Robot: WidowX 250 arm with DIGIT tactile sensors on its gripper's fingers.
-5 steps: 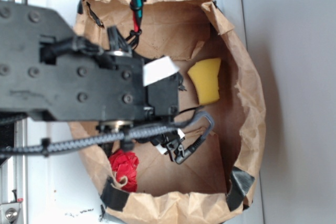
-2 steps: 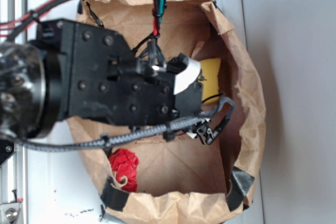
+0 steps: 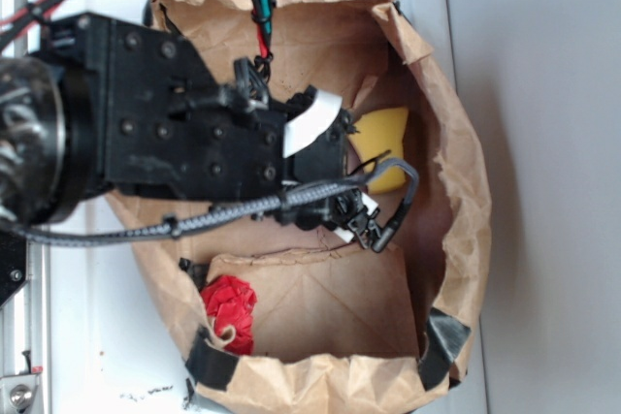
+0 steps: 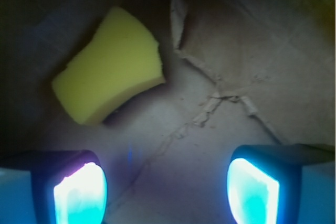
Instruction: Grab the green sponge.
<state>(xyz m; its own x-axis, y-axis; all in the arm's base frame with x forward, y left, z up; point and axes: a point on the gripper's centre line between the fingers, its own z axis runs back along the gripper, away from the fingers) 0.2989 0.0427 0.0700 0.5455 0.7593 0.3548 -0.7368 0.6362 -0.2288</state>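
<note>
In the wrist view the claw (image 4: 165, 192) fills the bottom edge, its two glowing fingers (image 4: 80, 192) standing wide apart with nothing between them, only creased brown paper below. Beyond the left finger, up and to the left, lies the green sponge (image 4: 109, 66), clear of both fingers and not touched; it is in fact a yellow foam block with one concave side, lying flat on the floor of the paper bag (image 4: 252, 51). This view shows the whole sponge but none of the surroundings. The exterior view shows the reverse: the black arm (image 3: 184, 133) reaches into the bag and hides the claw and a small part of the sponge, leaving a yellow patch past its tip. Only here appear the bag's crumpled rim, a red wrinkly lump (image 3: 229, 303) in its lower left corner, well apart from the sponge, and the white bench (image 3: 107, 336) beneath.
</note>
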